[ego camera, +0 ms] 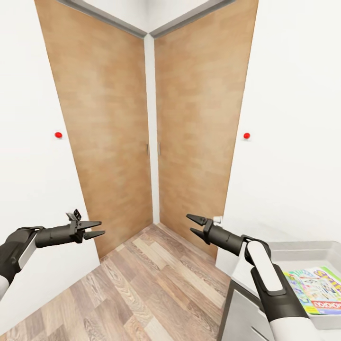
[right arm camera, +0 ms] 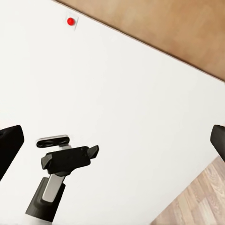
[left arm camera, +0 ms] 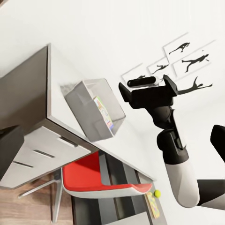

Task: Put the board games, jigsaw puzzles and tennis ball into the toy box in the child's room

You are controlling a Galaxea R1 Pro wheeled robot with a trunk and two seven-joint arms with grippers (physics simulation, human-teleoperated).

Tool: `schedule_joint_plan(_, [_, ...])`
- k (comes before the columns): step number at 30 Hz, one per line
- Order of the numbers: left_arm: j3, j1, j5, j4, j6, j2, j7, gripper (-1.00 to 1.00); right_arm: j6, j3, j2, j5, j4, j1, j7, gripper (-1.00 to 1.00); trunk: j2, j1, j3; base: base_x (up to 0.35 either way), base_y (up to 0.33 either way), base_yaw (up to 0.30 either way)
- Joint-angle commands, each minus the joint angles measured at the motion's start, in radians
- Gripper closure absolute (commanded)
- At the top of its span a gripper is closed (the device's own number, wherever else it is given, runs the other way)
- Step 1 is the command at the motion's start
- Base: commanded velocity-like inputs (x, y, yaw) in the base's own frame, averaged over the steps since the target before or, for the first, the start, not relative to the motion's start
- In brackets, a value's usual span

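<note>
The toy box (ego camera: pixel 303 250), a pale grey bin, stands on the table (ego camera: pixel 239 308) at the lower right, with a multicoloured board game (ego camera: pixel 316 290) lying flat inside it. My right gripper (ego camera: pixel 189 223) hangs open and empty in the air, left of the box. My left gripper (ego camera: pixel 102 227) is open and empty too, out over the floor. The left wrist view shows the toy box (left arm camera: pixel 93 110) on the table (left arm camera: pixel 56 70), and further along the tennis ball (left arm camera: pixel 158 192) beside a thin colourful strip (left arm camera: pixel 153 206) too small to identify. The bed is out of view.
Straight ahead, two brown wooden doors (ego camera: pixel 118 142) meet in a corner between white walls, with wood floor (ego camera: pixel 156 284) below. A red chair (left arm camera: pixel 98 183) sits tucked under the table. White drawers (left arm camera: pixel 37 157) close off the table's end.
</note>
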Motion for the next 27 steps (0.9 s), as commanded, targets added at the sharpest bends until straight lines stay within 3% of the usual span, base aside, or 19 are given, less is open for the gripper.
schedule_joint_plan(1, [-0.003,-0.001,0.001,0.001,0.011,0.001,-0.004,-1.00,0.002,0.000,0.000,0.009,0.001,0.000,0.010,-1.00,-0.001,0.000,0.000,0.000,0.000,0.070])
schedule_joint_plan(20, [-0.005,0.000,-0.001,0.001,0.011,0.000,-0.004,-1.00,-0.024,0.004,-0.008,0.008,0.048,0.001,0.010,-1.00,-0.001,0.000,0.000,0.000,0.000,0.011])
schedule_joint_plan(27, [-0.005,0.000,-0.002,0.001,0.012,0.000,-0.004,-1.00,-0.033,0.003,-0.004,0.009,0.052,0.001,0.008,-1.00,-0.001,0.000,0.001,0.000,0.000,0.156])
